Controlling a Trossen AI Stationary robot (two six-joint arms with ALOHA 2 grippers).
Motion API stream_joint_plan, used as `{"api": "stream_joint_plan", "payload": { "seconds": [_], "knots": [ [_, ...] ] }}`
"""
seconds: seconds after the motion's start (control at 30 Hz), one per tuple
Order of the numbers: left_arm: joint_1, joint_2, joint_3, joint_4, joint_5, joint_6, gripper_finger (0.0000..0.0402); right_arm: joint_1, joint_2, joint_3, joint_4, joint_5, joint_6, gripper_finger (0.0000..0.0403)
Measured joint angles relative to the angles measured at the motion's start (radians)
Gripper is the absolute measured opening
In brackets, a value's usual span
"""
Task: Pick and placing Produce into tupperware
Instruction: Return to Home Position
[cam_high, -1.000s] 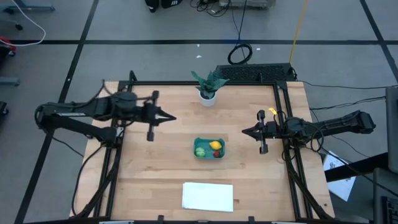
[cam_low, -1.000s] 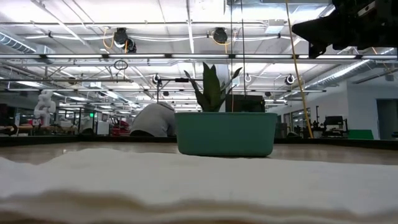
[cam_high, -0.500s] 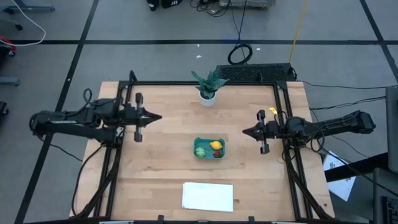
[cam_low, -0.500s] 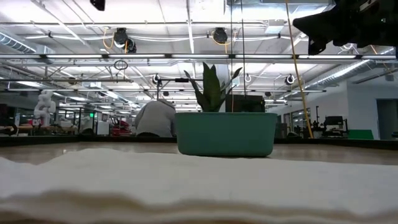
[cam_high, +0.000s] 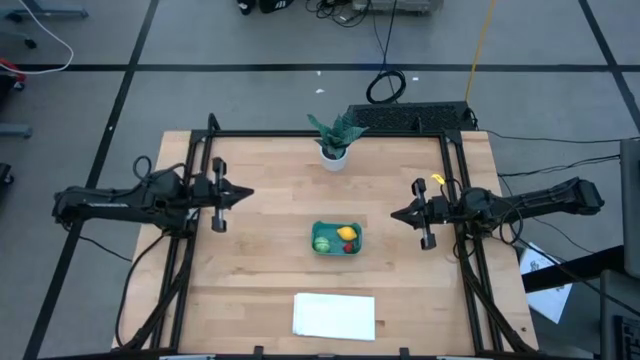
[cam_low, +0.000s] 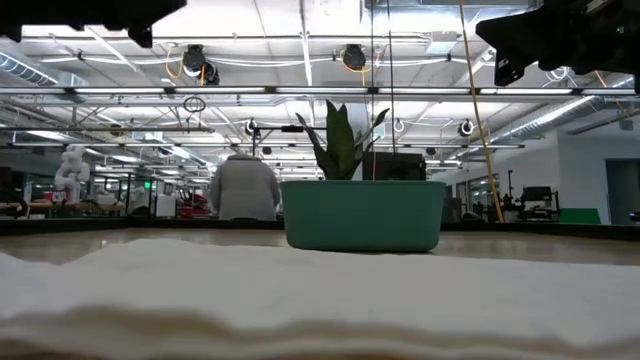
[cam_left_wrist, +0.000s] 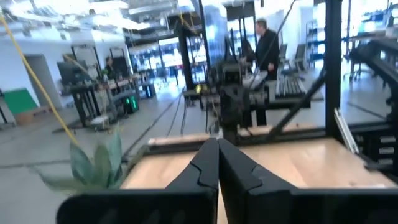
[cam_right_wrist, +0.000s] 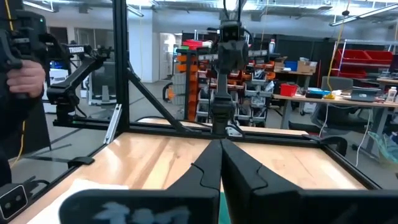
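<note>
- The teal tub (cam_high: 336, 225) sits near the middle of the table (cam_high: 260, 270) with all the produce inside it: the green round piece (cam_high: 321, 243), the lemon (cam_high: 346, 234) and the small red piece (cam_high: 350, 247). The packing looks finished to me, so the main risk is that something disturbs the tub.
- Its walls are low and the pieces look light and roundish. A knock to the tub or a jolt to the table could roll one out.
- The left gripper (cam_high: 247, 193) hangs at about 10 o'clock from the tub, its fingers pressed together on nothing. The right gripper (cam_high: 395, 213) sits at about 2 o'clock, likewise closed and empty. Both are well apart from the tub, so only an inward swing on the way home would reach it.
- The potted plant (cam_high: 335, 140) stands at 12 o'clock. A wide sweep by either arm could tip it.
- The white sheet (cam_high: 334, 315) lies at 6 o'clock, well away from both arms, and I see little danger there.
- A person's hand (cam_right_wrist: 23, 74) shows beyond the black frame (cam_right_wrist: 121, 62). An arm folding back could strike anyone who leans in.
</note>
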Motion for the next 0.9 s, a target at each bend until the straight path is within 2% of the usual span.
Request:
{"api": "stream_joint_plan", "payload": {
  "seconds": [0.17, 0.3, 0.5, 0.7, 0.9],
  "knots": [
    [0.0, -0.02, -0.038, -0.016, -0.01, -0.001, 0.0004, 0.0, 0.0, 0.0, 0.0, 0.0, -0.001, 0.0],
    [0.0, -0.026, -0.043, -0.049, -0.084, -0.009, 0.0002, 0.0, 0.0, 0.0, -0.002, 0.0, 0.004, 0.0],
    [0.0, -0.034, -0.043, -0.075, -0.102, -0.019, 0.0001, 0.0, 0.0, 0.0, -0.013, 0.0, 0.004, 0.0],
    [0.0, -0.055, -0.043, -0.144, -0.19, -0.043, 0.0002, -0.001, 0.0, 0.0, -0.015, 0.003, 0.033, 0.0],
    [0.0, -0.06, -0.043, -0.19, -0.194, -0.059, 0.0003, -0.001, 0.0, 0.0, -0.016, 0.03, 0.057, 0.0]
  ]
}}
